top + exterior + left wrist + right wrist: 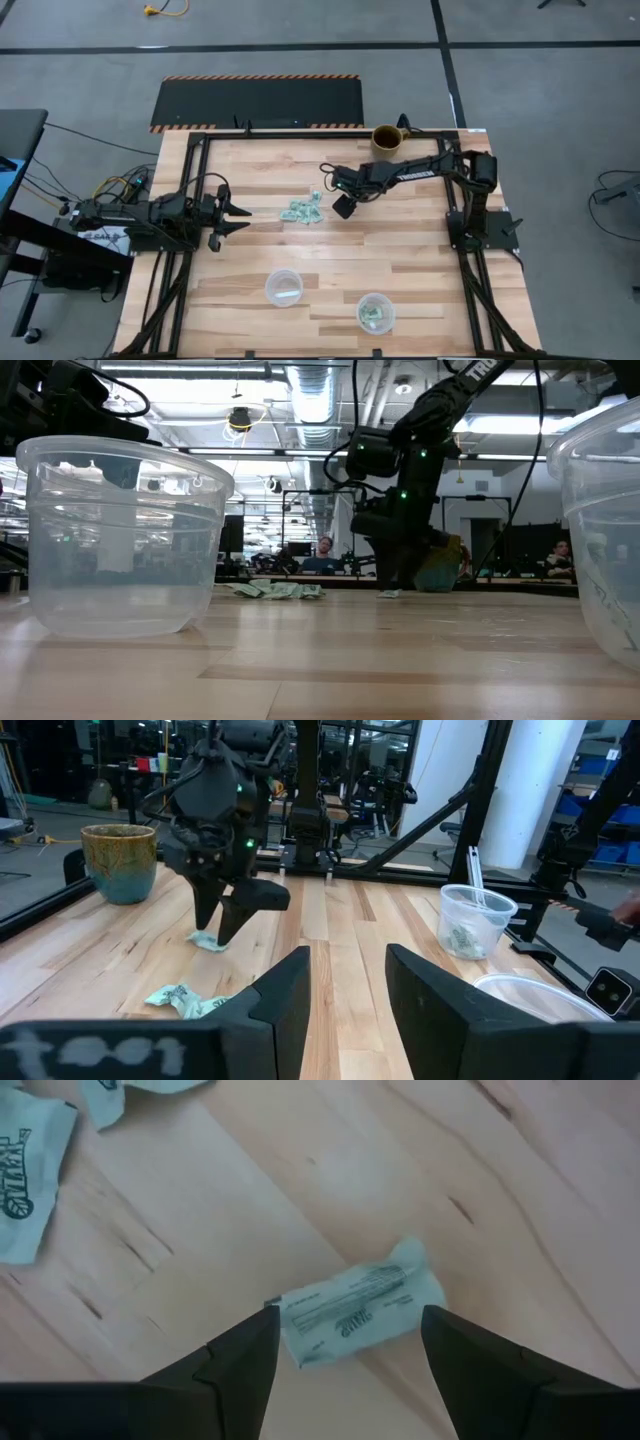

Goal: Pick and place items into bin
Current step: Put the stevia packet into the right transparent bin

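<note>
The items are small pale mint-green and whitish packets. A loose pile (pixel 303 210) lies on the wooden table, seen also in the low view (pixel 276 590). One packet (pixel 360 1312) lies flat apart from the pile. My right gripper (pixel 350 1330) is open and points down over it, one fingertip at each end of the packet; the high view shows this gripper (pixel 344 206) just right of the pile. My left gripper (pixel 236 218) waits open, left of the pile, its fingers level above the table (pixel 347 982). My right gripper comes from above with its fingers at either end of the single packet. One fingertip (pixel 268 1318) stands right at the packet's end (pixel 292 1320); I cannot tell whether it touches. The packet lies flat on the table.
Two clear round cups stand near the table's near edge: one (pixel 283 287) holds little, the other (pixel 375 313) holds several packets. A brown mug (pixel 387 138) stands at the far edge. Black frame rails run along the table's left and right sides.
</note>
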Tool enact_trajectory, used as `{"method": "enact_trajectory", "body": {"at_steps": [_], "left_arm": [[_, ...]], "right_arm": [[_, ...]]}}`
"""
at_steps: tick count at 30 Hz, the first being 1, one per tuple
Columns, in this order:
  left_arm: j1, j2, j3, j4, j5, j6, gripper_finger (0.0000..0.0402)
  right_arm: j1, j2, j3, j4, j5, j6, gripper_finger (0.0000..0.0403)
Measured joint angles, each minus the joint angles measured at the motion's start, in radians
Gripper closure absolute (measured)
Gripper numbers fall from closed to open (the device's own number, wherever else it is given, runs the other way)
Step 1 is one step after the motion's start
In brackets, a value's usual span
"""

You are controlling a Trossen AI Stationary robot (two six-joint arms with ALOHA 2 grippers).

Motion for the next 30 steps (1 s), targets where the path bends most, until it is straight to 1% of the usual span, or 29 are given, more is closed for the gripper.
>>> {"method": "enact_trajectory", "body": {"at_steps": [4,11,16,18,20,23,30], "left_arm": [[0.0,0.0,0.0,0.0,0.0,0.0,0.0281],[0.0,0.0,0.0,0.0,0.0,0.0,0.0281],[0.0,0.0,0.0,0.0,0.0,0.0,0.0281],[0.0,0.0,0.0,0.0,0.0,0.0,0.0281],[0.0,0.0,0.0,0.0,0.001,0.0,0.0281],[0.0,0.0,0.0,0.0,0.001,0.0,0.0281],[0.0,0.0,0.0,0.0,0.001,0.0,0.0281]], "right_arm": [[0.0,0.0,-0.024,0.021,0.0,0.0,0.0164],[0.002,0.064,-0.016,0.025,-0.021,0.005,0.0164],[0.027,0.075,-0.015,0.024,0.002,0.044,0.0164],[0.036,0.068,-0.013,0.021,0.015,0.048,0.0171],[0.04,0.062,-0.005,0.015,0.015,0.048,0.0185],[0.047,0.061,0.019,0.002,0.009,0.054,0.0218],[0.071,0.066,0.063,-0.025,-0.02,0.053,0.0329]]}}
